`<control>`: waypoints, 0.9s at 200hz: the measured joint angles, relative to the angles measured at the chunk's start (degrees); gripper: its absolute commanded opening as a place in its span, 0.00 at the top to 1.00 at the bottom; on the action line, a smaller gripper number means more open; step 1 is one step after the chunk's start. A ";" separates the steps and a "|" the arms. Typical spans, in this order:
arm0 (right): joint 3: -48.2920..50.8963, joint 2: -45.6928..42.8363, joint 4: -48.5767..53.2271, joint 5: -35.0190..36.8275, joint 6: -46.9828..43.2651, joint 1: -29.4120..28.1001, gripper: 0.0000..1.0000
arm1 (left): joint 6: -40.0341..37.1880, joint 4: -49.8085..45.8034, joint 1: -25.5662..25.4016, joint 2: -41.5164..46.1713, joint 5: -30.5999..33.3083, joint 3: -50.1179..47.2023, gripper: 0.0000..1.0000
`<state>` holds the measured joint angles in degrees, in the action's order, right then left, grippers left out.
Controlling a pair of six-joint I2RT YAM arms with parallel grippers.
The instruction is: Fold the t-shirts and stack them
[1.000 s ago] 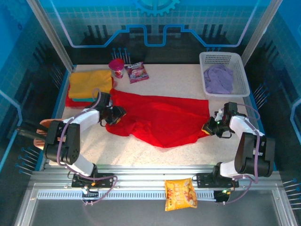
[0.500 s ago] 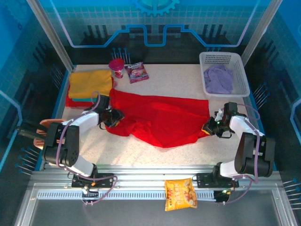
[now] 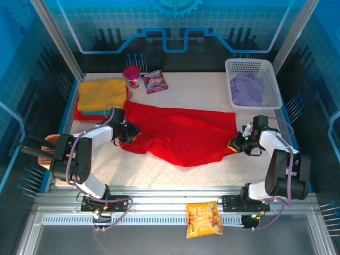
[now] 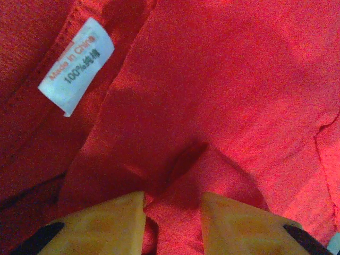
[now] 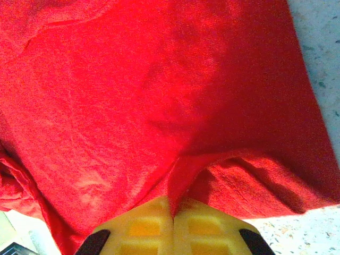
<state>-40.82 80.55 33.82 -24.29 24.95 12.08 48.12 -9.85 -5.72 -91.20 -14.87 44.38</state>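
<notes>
Though rumpled, t-shirt [image 3: 183, 133] between left tool [image 3: 132, 133], right tool [image 3: 234, 143]

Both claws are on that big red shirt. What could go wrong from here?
1. The fingers of the left gripper stand apart around a fold of the bright red cloth t-shirt, while the right gripper is pinched shut on its other end; the left end might slip.
2. The folded stack topped by a mustard yellow shirt lies close beside the left gripper; a lift could drag it askew.
</notes>
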 measured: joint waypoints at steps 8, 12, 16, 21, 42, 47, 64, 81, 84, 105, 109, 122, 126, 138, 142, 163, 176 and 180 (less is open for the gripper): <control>0.00 0.00 0.02 0.00 0.00 0.00 1.00 | 0.02 0.11 0.00 0.00 0.00 0.00 0.70; 0.00 0.00 0.02 0.00 0.00 0.00 1.00 | 0.04 0.15 0.00 0.00 0.00 0.00 0.71; 0.00 0.00 0.02 0.00 0.00 0.00 1.00 | 0.04 0.26 0.00 0.00 0.00 0.00 0.71; 0.00 0.00 0.02 0.02 0.00 0.00 1.00 | 0.02 0.33 0.00 0.00 0.00 0.00 0.72; 0.00 0.00 0.02 0.02 0.00 0.00 1.00 | 0.15 0.66 0.04 0.00 0.04 0.00 0.80; 0.00 0.00 0.02 0.02 0.00 0.00 1.00 | 0.00 0.72 0.11 0.00 0.00 0.00 0.83; 0.00 0.00 0.00 0.02 0.00 0.00 1.00 | 0.17 0.70 0.28 0.00 0.02 0.02 0.91; 0.00 0.00 0.02 0.02 0.00 0.00 1.00 | -0.04 0.66 0.39 0.02 0.07 0.02 1.00; 0.00 0.00 0.02 0.02 0.00 0.00 1.00 | 0.09 0.57 0.42 0.02 0.02 0.04 1.00; 0.00 -0.02 0.02 0.02 0.00 0.00 1.00 | -0.44 -0.63 0.50 0.31 0.24 0.11 1.00; 0.00 -0.07 0.02 0.02 0.00 0.00 1.00 | -0.46 -1.09 0.52 0.50 0.24 0.13 1.00; 0.00 -0.26 0.15 0.02 0.00 0.00 1.00 | -0.66 -2.89 0.59 1.73 0.35 0.17 1.00; 0.00 -0.37 0.17 0.02 0.00 0.00 1.00 | -0.74 -3.78 0.61 2.38 0.48 0.26 1.00; 0.00 -0.96 0.42 0.02 0.00 0.00 1.00 | -1.64 -6.80 0.63 4.87 0.76 0.94 1.00; 0.00 -1.20 0.55 0.02 0.00 0.00 1.00 | -1.86 -8.13 0.63 5.97 0.94 1.40 1.00; 0.00 -3.26 1.33 0.07 0.02 0.00 1.00 | -3.72 -15.50 0.63 13.79 2.40 4.87 1.00; 0.04 -4.76 1.73 0.04 0.07 0.00 1.00 | -4.92 -19.80 0.68 19.19 3.28 7.52 1.00; 0.15 -5.40 1.75 0.02 0.17 0.00 1.00 | -5.20 -20.98 0.68 20.68 3.48 8.28 1.00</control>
<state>-40.66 75.16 35.57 -24.27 25.12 12.08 42.92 -30.83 -5.04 -70.52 -11.40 52.66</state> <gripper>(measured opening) 0.061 0.053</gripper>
